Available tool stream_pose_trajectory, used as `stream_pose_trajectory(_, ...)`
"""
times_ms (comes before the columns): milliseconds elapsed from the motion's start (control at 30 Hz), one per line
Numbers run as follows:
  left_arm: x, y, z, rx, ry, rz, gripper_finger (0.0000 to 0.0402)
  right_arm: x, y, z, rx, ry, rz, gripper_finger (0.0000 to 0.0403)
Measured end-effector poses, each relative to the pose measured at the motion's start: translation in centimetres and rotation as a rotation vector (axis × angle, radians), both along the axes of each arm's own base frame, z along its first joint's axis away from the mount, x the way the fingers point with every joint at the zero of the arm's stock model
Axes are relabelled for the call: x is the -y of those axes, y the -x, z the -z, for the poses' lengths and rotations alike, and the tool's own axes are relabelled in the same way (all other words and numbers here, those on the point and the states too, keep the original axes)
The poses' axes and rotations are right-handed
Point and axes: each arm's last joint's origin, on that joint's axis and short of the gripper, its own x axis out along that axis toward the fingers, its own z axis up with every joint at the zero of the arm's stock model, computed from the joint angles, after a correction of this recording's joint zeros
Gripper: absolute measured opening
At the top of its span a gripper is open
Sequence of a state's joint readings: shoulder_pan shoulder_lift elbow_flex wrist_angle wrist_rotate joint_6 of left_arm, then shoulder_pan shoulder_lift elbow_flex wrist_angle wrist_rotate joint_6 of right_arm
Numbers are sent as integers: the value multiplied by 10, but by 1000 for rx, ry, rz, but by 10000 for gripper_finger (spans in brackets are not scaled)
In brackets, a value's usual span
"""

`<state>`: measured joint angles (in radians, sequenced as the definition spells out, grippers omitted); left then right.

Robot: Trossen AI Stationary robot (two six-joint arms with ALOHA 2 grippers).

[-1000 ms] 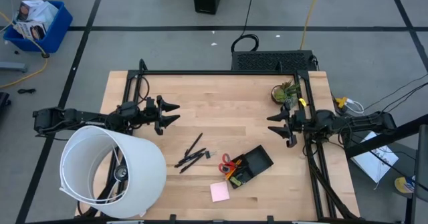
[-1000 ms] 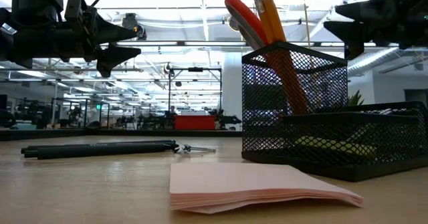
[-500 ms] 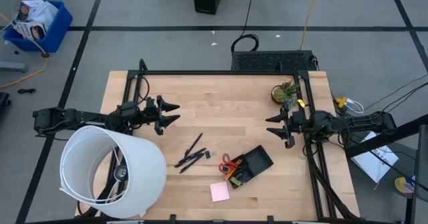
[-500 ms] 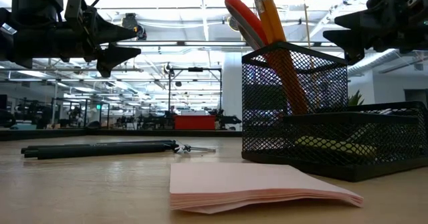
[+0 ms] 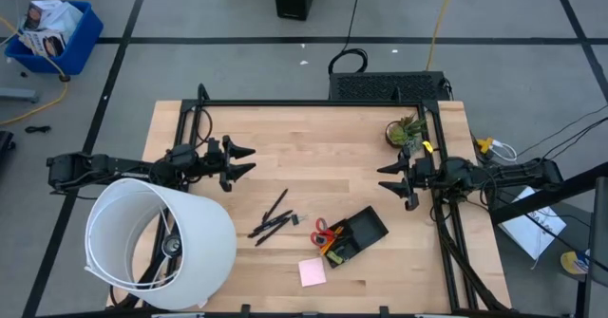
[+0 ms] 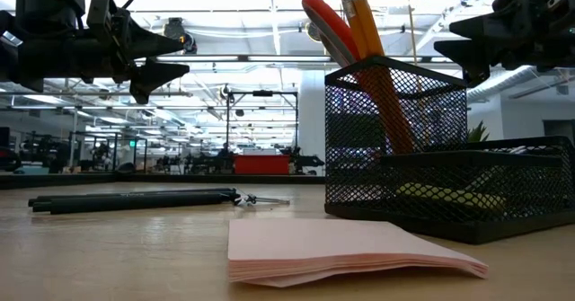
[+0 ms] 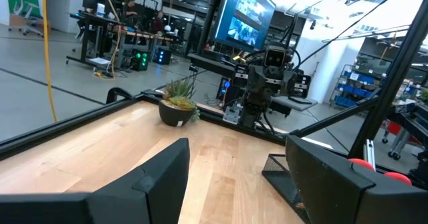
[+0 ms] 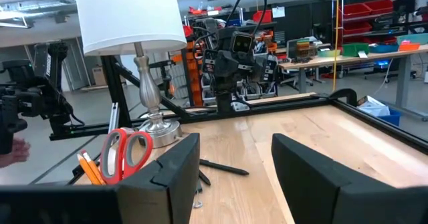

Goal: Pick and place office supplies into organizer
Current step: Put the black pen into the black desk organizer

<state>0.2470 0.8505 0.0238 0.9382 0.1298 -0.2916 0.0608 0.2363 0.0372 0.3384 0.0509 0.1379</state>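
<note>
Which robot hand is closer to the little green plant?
The right one. The right gripper hovers with open jaws just below the potted plant near the table's right edge in the high view. The left gripper hangs far across the table, on the left side.

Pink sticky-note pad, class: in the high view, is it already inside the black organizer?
No. The pink sticky-note pad lies on the bare table beside the organizer, not in it.

Black mesh organizer sits angled on the wooden surface; red-handled scissors and orange pencils stand upright in its cup. Pink sticky-note pad lies just beside; black pens lie loose nearby.
</note>
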Motion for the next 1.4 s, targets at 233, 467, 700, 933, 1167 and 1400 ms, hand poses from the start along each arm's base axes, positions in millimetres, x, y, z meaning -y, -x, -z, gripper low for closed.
stream_pose_trajectory(233, 0, 0, 0, 0, 0, -1, 253, 0, 0, 0, 0, 0, 0, 183)
stream_pose_trajectory(467, -1, 0, 2, -28, -38, -17, 253, 0, 0, 0, 0, 0, 0, 183)
stream_pose_trajectory(700, 0, 0, 7, -71, -9, 46, 253, 0, 0, 0, -1, 0, 0, 183)
stream_pose_trajectory(933, -2, 0, 19, -199, -96, 49, 253, 0, 0, 0, -1, 0, 0, 183)
stream_pose_trajectory(1167, -3, -4, 17, -230, -381, 72, 253, 0, 0, 0, -1, 0, 0, 183)
stream_pose_trajectory(1400, -13, -34, -13, -249, -271, 130, 253, 0, 0, 0, -4, 1, 1, 183)
